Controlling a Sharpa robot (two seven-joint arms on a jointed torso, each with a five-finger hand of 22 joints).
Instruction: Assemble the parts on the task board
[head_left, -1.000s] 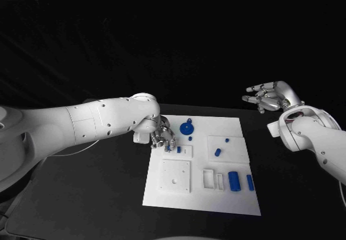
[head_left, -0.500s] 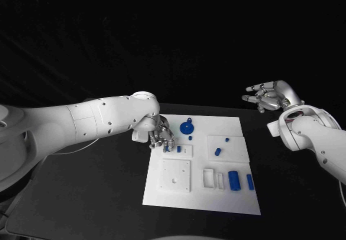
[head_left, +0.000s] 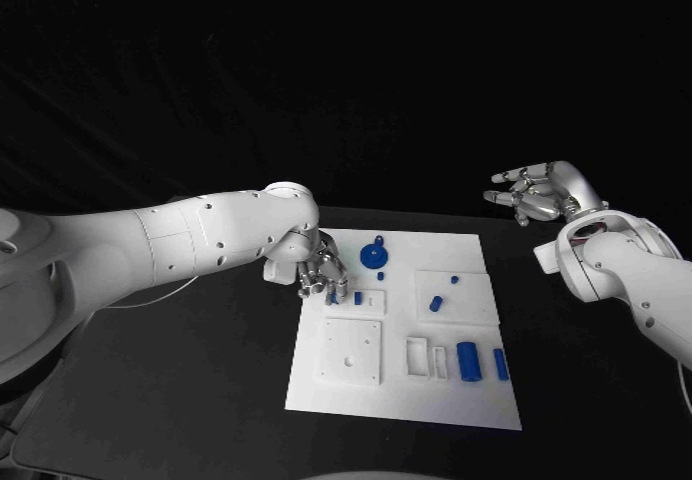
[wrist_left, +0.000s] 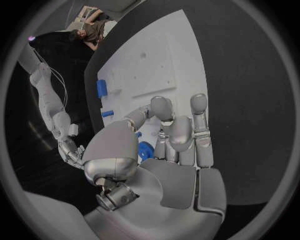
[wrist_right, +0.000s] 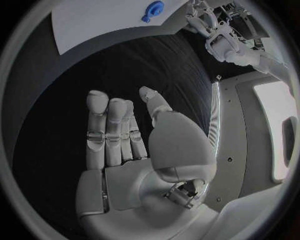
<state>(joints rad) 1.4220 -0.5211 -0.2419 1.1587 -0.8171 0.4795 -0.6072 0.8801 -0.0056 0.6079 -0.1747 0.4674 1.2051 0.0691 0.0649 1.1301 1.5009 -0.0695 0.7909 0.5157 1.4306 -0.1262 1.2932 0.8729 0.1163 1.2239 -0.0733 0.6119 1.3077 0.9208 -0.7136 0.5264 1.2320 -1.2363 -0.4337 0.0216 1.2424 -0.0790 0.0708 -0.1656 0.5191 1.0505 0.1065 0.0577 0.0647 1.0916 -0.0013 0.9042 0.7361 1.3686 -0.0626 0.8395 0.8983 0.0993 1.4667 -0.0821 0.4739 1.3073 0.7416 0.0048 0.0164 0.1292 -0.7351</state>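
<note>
Two hands: left hand (head_left: 320, 272) fingers closed above the task board (head_left: 404, 400) beside a small blue part (head_left: 358, 298), probably holding something; right hand (head_left: 539, 194) open, raised well clear

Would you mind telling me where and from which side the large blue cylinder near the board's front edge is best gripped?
Probably across the middle of the large blue cylinder, from above. It lies flat on the white task board with its long axis running front to back, so its curved sides are exposed; fingers would straddle them, avoiding the slimmer blue bar alongside.

The white task board (head_left: 404, 390) lies flat on the black worktop (head_left: 173, 400). Small blue parts (head_left: 469, 360) are scattered across it, one probably a round disc (head_left: 374, 257).
</note>
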